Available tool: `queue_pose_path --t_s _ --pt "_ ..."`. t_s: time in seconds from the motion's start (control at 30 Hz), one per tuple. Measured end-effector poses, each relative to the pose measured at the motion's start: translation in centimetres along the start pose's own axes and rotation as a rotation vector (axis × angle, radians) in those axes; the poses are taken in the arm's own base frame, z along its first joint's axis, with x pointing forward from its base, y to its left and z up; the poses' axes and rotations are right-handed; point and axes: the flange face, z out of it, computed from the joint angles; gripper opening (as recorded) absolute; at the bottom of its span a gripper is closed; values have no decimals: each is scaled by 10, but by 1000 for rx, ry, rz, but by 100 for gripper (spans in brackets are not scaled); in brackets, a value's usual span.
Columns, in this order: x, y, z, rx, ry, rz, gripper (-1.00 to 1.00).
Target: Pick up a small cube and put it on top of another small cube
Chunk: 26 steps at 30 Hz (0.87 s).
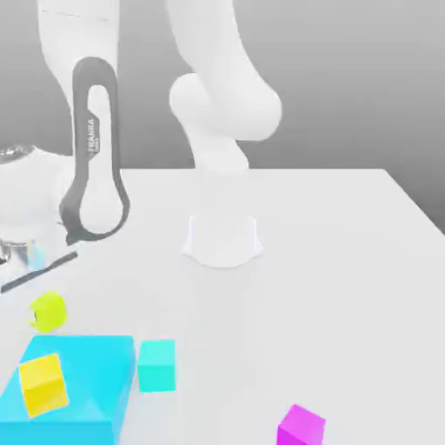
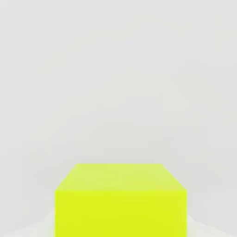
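We see the lime cube [image 1: 48, 311] on the bench [image 1: 348, 261] near the exterior view's left edge, just behind the big cyan block [image 1: 78, 382]. It is at the bottom middle of our hand view, presumably being lined up; the hand's grip we cannot tell.

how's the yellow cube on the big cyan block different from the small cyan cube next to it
Colour: the yellow cube is yellow; the small cyan cube matches the big cyan block.
Support: the yellow cube sits on top of the block; the cyan cube rests on the table, at the block's side toward the exterior view's right.
Pose: the yellow cube looks turned relative to the block's edges; the cyan cube looks roughly aligned with them.
Both look similar in size.
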Motion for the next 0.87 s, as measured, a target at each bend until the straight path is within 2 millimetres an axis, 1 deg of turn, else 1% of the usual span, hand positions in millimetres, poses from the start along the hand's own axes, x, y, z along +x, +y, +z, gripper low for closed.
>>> queue_pose_path --t_s 0.07,0.13,0.23,0.33,0.43,0.53,0.6,0.73,0.77,0.87 --pt "0 1 -20 -1 -1 -3 -100" --pt "-22 18 -32 -5 -9 -116 -100" --pt "-69 61 -46 -11 -19 -376 -100" --pt "-104 104 -59 -12 -24 -623 -100" --pt "-130 149 -71 -9 -20 -865 -100" --pt "-146 189 -80 -3 -7 -1082 -100" --pt "-150 197 -69 0 -2 -1131 -100" --pt "-150 198 -32 1 -1 -1142 -100" --pt "-149 199 -23 0 -1 -1143 100" --pt "-149 199 -23 0 -1 -1143 100"
